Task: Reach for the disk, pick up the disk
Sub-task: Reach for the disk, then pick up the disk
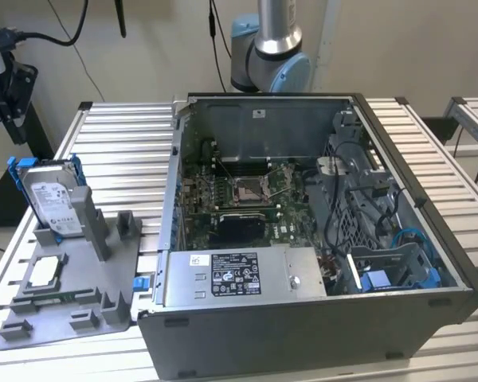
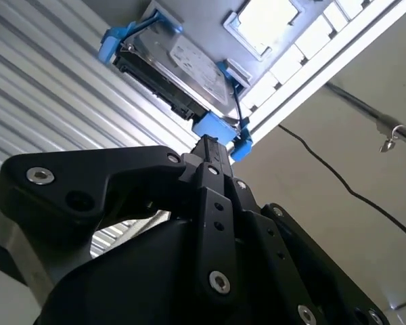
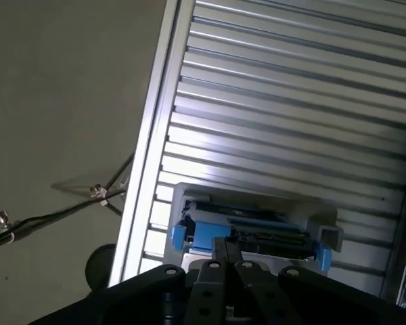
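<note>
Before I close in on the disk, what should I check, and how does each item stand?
1. Disk upright in holder: ok.
2. Blue frame on disk: ok.
3. Gripper aimed at disk in both wrist views: ok.
4. Gripper apart from disk in the exterior view: ok.
5. Chip flat in holder, clear of disk: ok.
6. Disk loose in its slot: cannot tell.
</note>
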Available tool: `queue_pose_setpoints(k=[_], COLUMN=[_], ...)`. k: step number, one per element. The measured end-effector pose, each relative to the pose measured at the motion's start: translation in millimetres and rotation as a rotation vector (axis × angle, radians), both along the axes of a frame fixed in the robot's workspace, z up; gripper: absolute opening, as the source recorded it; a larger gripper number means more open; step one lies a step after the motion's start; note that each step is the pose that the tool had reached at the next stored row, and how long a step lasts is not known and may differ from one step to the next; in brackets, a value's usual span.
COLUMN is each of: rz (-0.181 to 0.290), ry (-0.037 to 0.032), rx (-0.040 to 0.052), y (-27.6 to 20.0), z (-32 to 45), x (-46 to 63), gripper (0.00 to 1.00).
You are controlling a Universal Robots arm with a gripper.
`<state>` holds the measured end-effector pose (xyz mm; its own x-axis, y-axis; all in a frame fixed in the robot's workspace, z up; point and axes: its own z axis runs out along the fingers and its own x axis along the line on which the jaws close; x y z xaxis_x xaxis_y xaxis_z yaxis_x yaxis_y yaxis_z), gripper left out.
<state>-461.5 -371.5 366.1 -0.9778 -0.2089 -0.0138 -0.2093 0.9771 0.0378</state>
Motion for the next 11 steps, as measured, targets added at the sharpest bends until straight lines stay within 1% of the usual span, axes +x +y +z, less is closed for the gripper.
queue_pose_setpoints(k=[7,11], rz=[0.128,0.201], ry=[-0.0004,-0.0019], rx=[0.0,-0.0001], y=[0.0,0.0], z=[0.0,0.0], x=[0.0,0.0], gripper=[0.0,0.0])
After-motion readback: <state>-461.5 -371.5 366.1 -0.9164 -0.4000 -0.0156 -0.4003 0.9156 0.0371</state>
